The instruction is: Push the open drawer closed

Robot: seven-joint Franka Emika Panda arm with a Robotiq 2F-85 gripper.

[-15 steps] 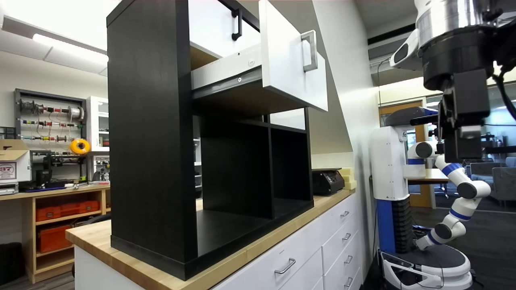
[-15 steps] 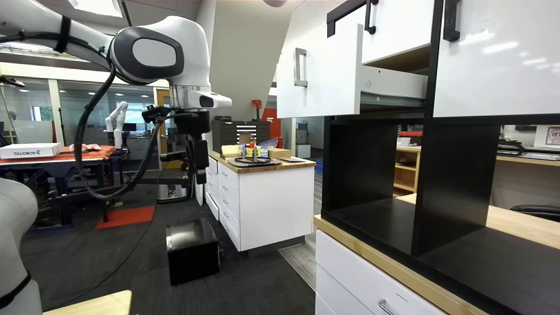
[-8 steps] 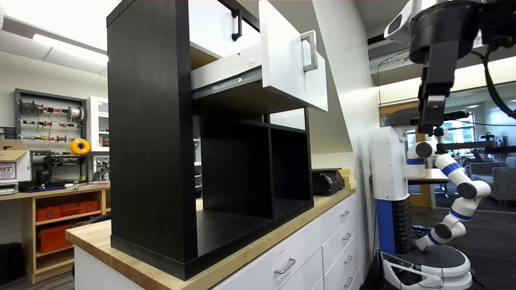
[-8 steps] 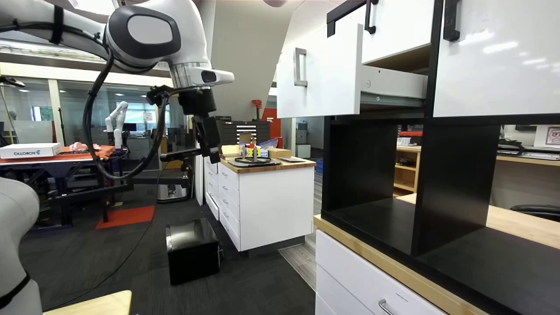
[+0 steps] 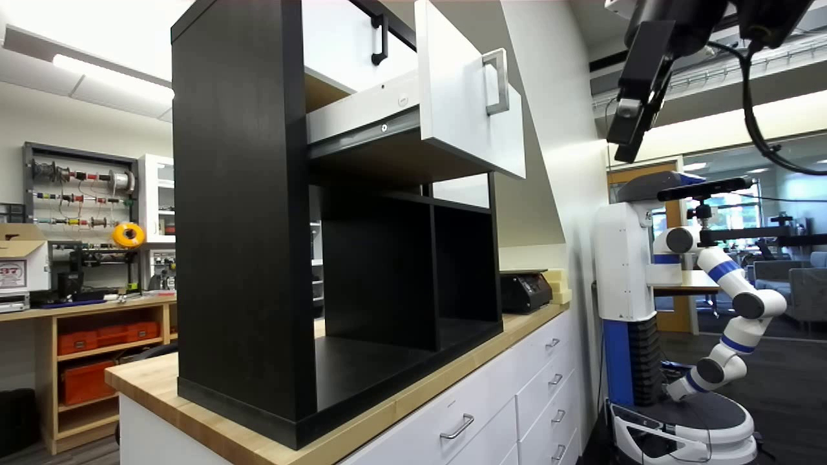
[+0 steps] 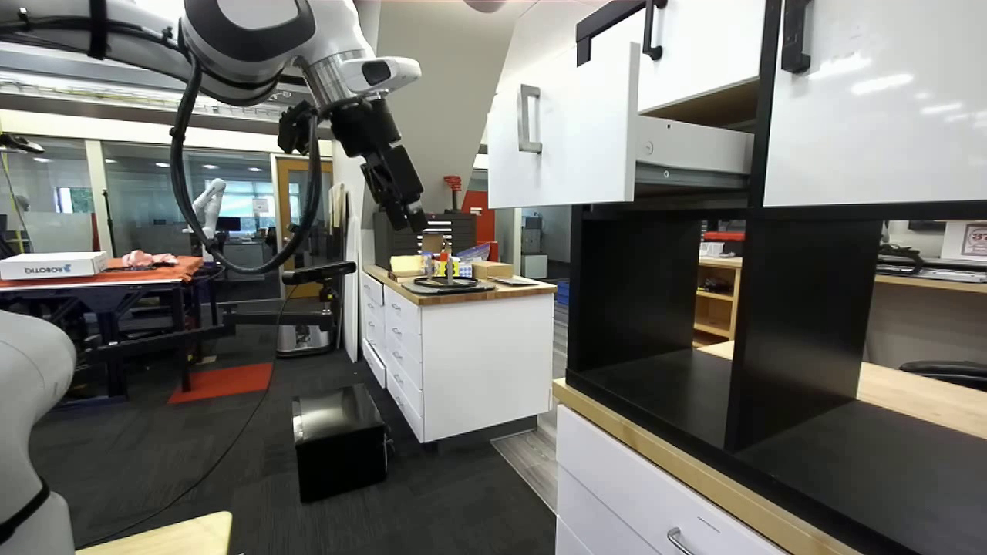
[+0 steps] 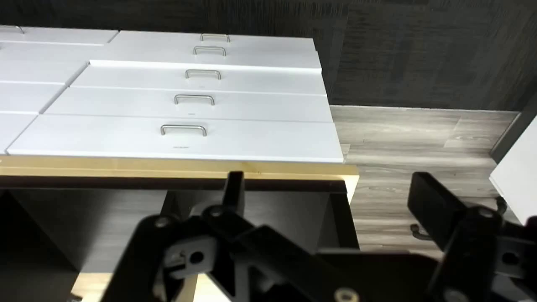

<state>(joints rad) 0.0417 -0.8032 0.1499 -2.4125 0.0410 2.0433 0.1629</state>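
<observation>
Your drawer (image 5: 452, 97), upper centre in an exterior view: flat white front (image 5: 468, 132), grey handle (image 5: 502, 81), pulled out of the black shelf (image 5: 239, 194), unmoved. Against half a second earlier, your gripper (image 6: 409, 220) stands higher and more tilted, well apart from the drawer, fingers (image 7: 434, 207) spread.

I saw a ceiling light (image 5: 113, 77) burn white, glare streaking a glossy panel (image 6: 879, 116), dim shelf cubbies (image 5: 381, 284), and, in the wrist view, a blurred gripper (image 7: 330, 193).
</observation>
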